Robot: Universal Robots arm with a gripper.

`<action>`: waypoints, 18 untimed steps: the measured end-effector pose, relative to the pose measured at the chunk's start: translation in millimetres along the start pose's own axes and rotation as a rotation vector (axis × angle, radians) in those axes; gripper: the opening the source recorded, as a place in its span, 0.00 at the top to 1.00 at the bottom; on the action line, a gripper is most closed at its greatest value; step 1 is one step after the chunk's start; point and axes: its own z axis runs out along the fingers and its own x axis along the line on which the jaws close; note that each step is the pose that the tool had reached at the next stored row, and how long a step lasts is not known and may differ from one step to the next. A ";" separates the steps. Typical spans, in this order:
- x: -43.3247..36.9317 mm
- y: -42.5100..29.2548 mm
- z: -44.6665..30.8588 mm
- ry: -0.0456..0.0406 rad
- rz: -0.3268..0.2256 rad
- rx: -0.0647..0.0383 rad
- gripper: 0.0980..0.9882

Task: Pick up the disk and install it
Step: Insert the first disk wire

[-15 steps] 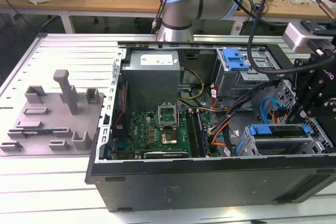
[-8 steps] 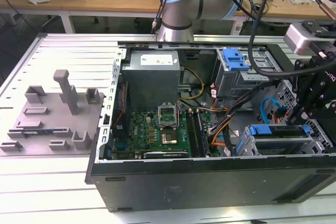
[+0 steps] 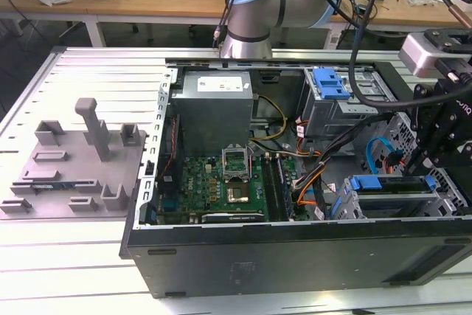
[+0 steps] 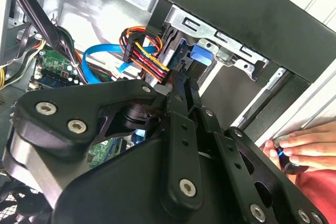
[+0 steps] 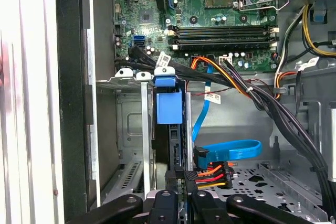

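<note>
The gripper's close-set fingers are beside the disk, which sits upright in a slot of the drive cage (image 3: 448,195) — at the lower right of the exterior view, inside the open computer case (image 3: 295,252); the disk's blue rail end sits level with the cage's rim in the first wrist view; the motherboard (image 3: 221,182) lies mid-frame; a person's hand (image 4: 296,148) lies beside the case's outer wall — seen in the second wrist view.
</note>
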 end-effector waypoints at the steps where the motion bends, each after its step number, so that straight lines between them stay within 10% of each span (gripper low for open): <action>1: 0.2 0.0 0.1 0.0000 0.000 0.000 0.93; 18: 0.2 0.0 3.7 0.0003 0.000 0.000 0.93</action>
